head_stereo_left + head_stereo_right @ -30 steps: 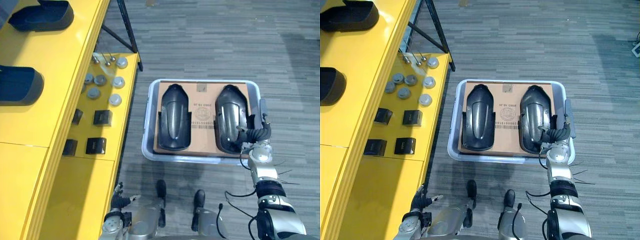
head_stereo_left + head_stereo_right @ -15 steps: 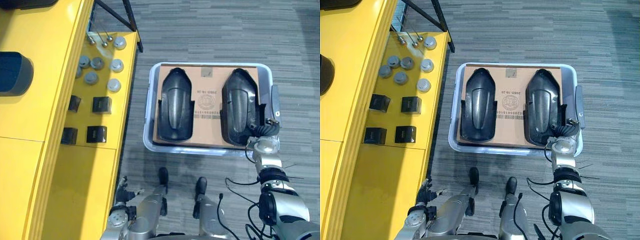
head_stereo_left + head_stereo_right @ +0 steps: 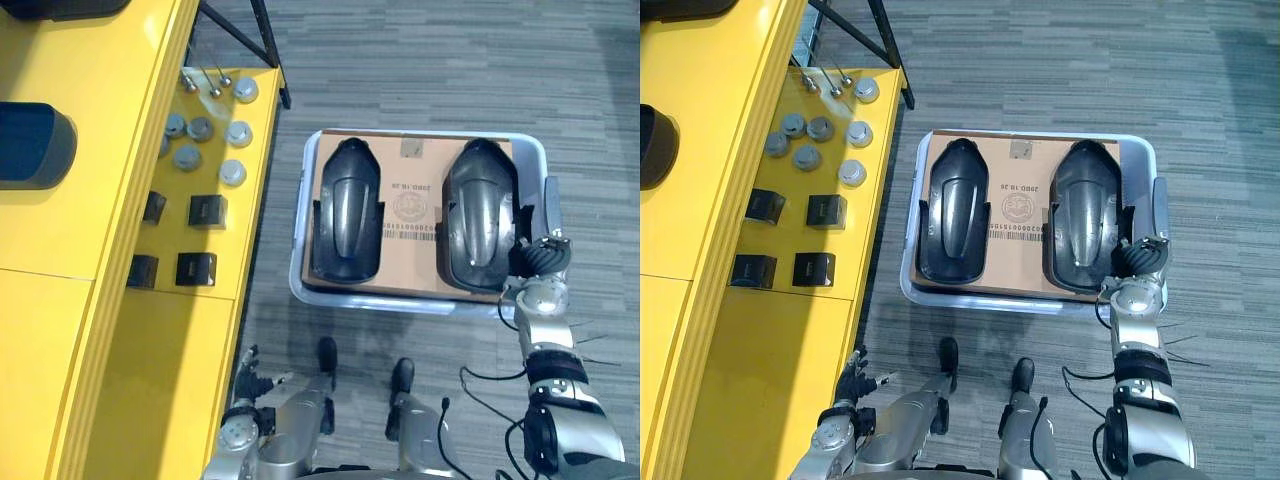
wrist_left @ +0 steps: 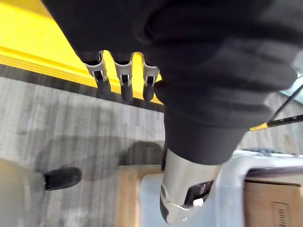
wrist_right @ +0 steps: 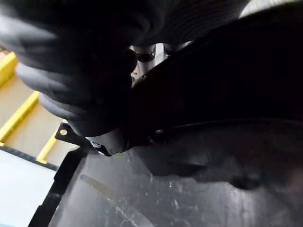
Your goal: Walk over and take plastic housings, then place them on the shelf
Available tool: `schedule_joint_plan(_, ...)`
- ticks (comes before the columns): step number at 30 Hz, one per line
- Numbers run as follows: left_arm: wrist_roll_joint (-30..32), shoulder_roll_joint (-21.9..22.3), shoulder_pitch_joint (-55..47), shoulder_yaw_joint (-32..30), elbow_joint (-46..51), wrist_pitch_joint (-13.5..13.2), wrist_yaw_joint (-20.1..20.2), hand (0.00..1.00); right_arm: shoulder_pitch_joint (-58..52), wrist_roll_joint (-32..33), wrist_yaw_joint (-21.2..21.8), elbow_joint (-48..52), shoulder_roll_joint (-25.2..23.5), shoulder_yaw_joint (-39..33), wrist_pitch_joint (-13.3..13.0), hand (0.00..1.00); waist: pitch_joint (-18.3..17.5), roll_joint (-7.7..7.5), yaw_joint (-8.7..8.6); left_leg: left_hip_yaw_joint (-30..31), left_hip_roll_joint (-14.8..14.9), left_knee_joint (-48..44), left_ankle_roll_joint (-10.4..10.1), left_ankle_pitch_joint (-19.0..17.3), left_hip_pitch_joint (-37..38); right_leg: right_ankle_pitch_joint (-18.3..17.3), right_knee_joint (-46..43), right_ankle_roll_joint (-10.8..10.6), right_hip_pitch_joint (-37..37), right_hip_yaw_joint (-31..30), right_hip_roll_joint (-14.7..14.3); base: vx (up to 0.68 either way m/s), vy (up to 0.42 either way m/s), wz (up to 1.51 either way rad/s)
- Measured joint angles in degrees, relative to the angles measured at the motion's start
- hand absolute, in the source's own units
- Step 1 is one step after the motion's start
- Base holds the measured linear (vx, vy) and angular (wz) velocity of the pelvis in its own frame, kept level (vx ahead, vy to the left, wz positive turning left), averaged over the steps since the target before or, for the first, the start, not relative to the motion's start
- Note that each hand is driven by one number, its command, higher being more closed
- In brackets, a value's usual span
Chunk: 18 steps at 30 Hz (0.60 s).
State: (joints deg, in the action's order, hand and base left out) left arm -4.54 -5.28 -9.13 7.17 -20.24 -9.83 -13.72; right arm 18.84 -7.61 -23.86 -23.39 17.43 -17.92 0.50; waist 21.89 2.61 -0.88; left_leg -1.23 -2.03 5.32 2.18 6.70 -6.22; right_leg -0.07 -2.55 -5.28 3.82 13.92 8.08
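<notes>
Right eye view | right hand (image 3: 1137, 258) has slid off the near end of right housing (image 3: 1085, 215) to its outer near corner (camera shifted too) | fingers hidden, grip unreadable | right housing and left housing (image 3: 952, 220) lie on cardboard (image 3: 1015, 255) in tray (image 3: 908, 285), unlifted | left hand (image 4: 122, 82) slack, empty

Grey striped carpet floor (image 3: 450, 70) across centre and right of frame. Yellow shelf (image 3: 70, 300) along left edge. Black metal leg (image 3: 268, 45) at upper centre-left.
</notes>
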Motion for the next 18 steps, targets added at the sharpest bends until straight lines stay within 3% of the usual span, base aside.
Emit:
schedule_joint_plan(4, 0.0, 0.0, -1.3, 0.2, 11.7, -0.2, 0.1, 0.0, -6.3, -2.5, -1.8, 8.0, -4.6, -0.2, -0.1, 1.0, -3.5, -1.53, -0.58, 0.5, -0.1, 0.0, 0.0, -0.1, 1.2, -0.7, 0.5, -0.2, -1.7, 0.5, 0.1, 0.03, -0.013, 0.07)
schedule_joint_plan(9, -1.0, 0.5, -0.7, 0.3, 27.3, -1.9, -0.2, 0.0, -8.2, -5.6, -2.2, 18.4, -8.6, 2.2, -0.1, 1.0, -5.9, -1.44, -1.42, 1.5, -0.2, 0.0, -0.1, -0.1, 2.8, -1.1, 0.8, -0.1, -4.0, 1.9, 0.1, 0.03, -0.013, 0.12)
schedule_joint_plan(18, -1.2, 2.8, 6.5, 8.7, 36.3, -2.2, -3.2, 0.0, -8.0, -14.0, -1.9, 26.0, -12.8, 12.2, -0.1, 1.0, -10.9, -1.42, -1.33, 1.1, -0.1, 0.1, -0.1, -0.1, 4.7, -1.1, 0.7, -0.1, -5.6, 1.5, 0.0, -0.02, 0.003, -0.02)
